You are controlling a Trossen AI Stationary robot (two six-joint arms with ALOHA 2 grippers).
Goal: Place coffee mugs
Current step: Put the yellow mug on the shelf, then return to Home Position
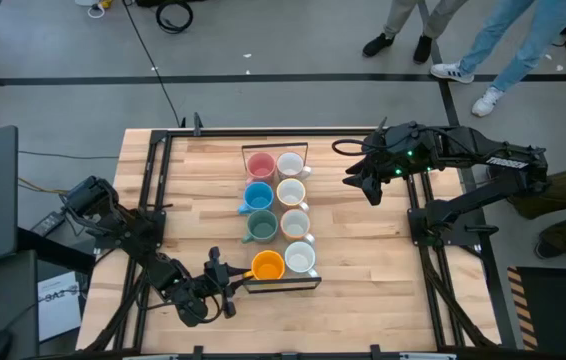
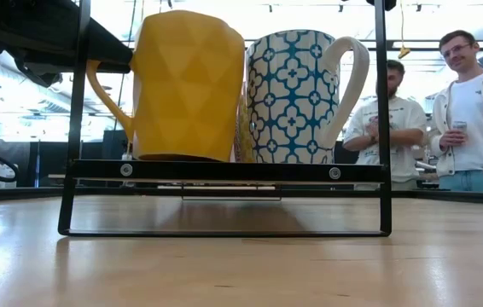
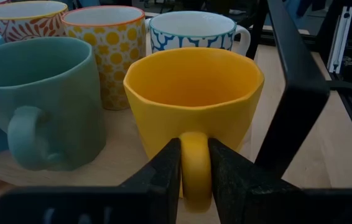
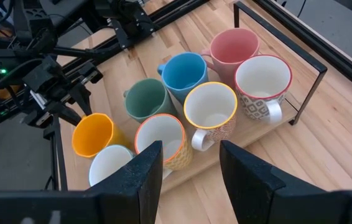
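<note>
Gripping the handle of the orange mug, left gripper at the near end of the rack, jaws closed on either side of that handle, as the left wrist view shows plainly. Orange mug standing upright on the rack's board, last in the left column, just beside a white mug with blue pattern. Ahead of it in the same column: teal mug, blue mug, pink mug. Right column filled with white patterned mugs, four in all, touching or nearly touching their neighbours. Seen level across the table, orange mug and blue-patterned mug side by side behind the rack's black front bar, probably resting flat, though the bases hide behind that bar. Right gripper hovering well apart from the rack, off to its right near the table's far side, jaws open and holding nothing. Two people standing in the room beyond the table.
</note>
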